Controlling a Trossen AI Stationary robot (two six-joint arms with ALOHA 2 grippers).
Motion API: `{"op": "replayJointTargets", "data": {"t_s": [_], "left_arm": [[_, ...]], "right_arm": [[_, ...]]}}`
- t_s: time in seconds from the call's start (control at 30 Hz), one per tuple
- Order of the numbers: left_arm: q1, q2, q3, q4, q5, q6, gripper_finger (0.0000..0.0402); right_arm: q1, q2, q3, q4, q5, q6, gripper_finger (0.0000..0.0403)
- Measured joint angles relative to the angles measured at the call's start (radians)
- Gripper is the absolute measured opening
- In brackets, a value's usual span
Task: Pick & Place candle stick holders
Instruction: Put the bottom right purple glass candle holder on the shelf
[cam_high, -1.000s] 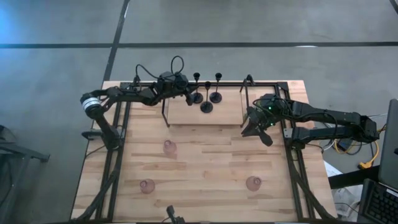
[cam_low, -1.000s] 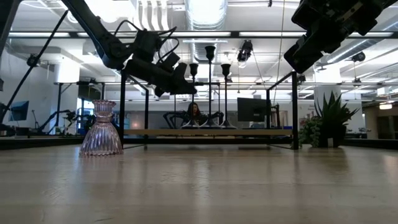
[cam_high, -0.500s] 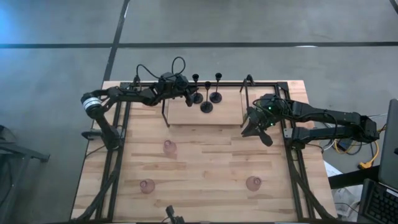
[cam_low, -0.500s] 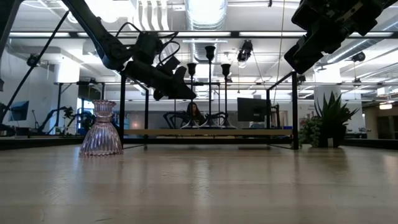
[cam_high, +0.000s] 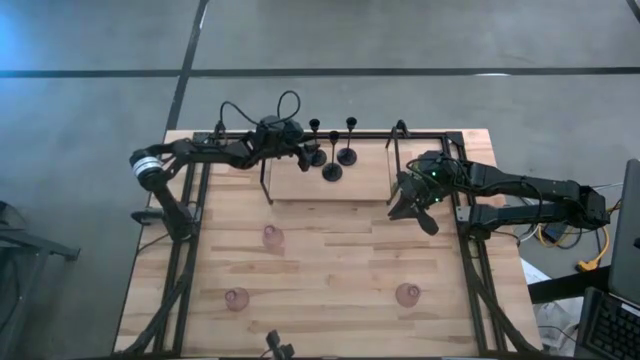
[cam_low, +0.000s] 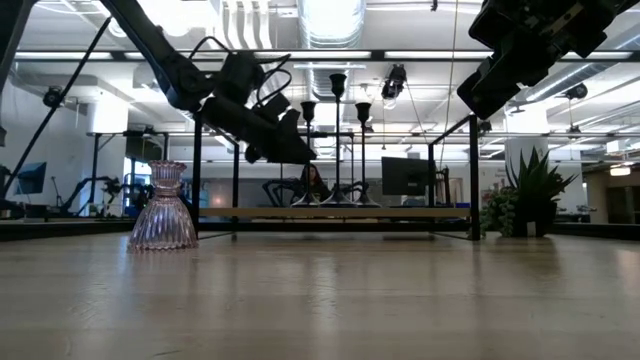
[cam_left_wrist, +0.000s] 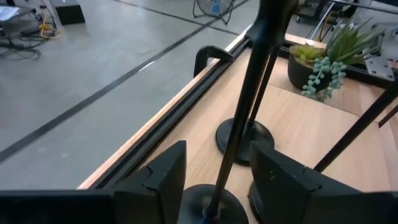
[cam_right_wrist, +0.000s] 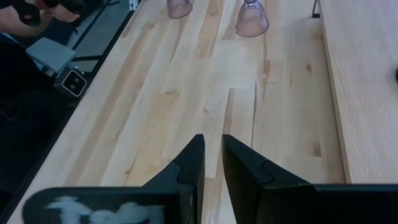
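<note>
The left gripper (cam_left_wrist: 214, 180) has its two dark fingers (cam_left_wrist: 163, 177) parted on either side of a slim black candle stick holder (cam_left_wrist: 249, 99), with bare wood showing between each finger and the thin stem, so the holder stands released on its round base on the raised wooden shelf (cam_high: 360, 180). The top of that stem runs out of the left wrist view, and the lower edge of its base is cut off there too. Just beyond it stands a second black holder (cam_left_wrist: 244, 138), and a third base shows only as a dark sliver behind the other finger. From above, the left gripper (cam_high: 300, 152) sits at the shelf's far left corner, with the three black holders (cam_high: 332, 170) close together beside it; the nearest one is partly hidden by the gripper.

The right gripper (cam_right_wrist: 211, 171) hangs over the bare table (cam_right_wrist: 155, 112) with its fingers nearly together, only a narrow gap between them, and nothing in it. In the high view it hovers off the shelf's right end (cam_high: 408, 205).

Three pink glass holders rest on the table, well apart: one near the middle (cam_high: 272, 237), one front left (cam_high: 236, 298), one front right (cam_high: 407, 294). The low view shows only one of them (cam_low: 163, 207). A small potted plant (cam_left_wrist: 320, 59) sits beyond the shelf.
</note>
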Motion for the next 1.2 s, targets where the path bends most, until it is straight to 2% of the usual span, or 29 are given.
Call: {"op": "replayJointTargets", "data": {"t_s": [0.33,0.63,0.77,1.0,1.2], "left_arm": [[0.0,-0.095,0.023,-0.098,0.0,0.014,0.0186],[-0.003,-0.228,0.031,-0.314,0.0,0.015,0.0186],[-0.01,-0.326,0.041,-0.426,0.023,0.012,0.0186],[-0.016,-0.541,0.082,-0.63,0.169,-0.047,0.0186],[-0.074,-0.739,0.095,-0.776,0.188,-0.065,0.0186]], "right_arm": [[0.0,0.0,0.0,0.0,0.0,0.0,0.005],[0.0,0.0,0.0,-0.001,0.0,0.004,0.005],[0.0,0.0,0.0,-0.001,0.0,0.034,0.005],[0.0,0.0,0.0,-0.002,-0.001,0.072,0.0049],[0.0,-0.001,0.0,-0.003,-0.001,0.1,0.0047]]}}
